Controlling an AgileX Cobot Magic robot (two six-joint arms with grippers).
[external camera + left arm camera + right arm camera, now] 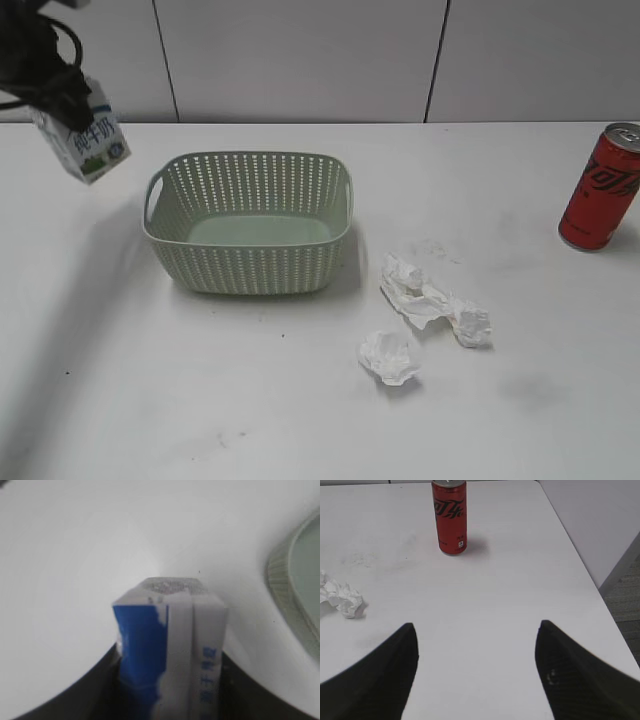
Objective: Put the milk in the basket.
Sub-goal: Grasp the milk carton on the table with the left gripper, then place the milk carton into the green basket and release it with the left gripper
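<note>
Since my left gripper [62,100] holds the milk [90,140] up in the air at the far left, the pick-up is done. The milk is tilted, left of the basket [248,265], and not over it. The basket looks empty, I think. I must carry the milk right and let go. My right gripper [476,645] hangs wide open, holding nothing, well short of the red can [449,515].

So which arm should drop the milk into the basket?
The left: its gripper already holds the milk aloft left of the basket. The right gripper is open and empty, well away from the can.
</note>
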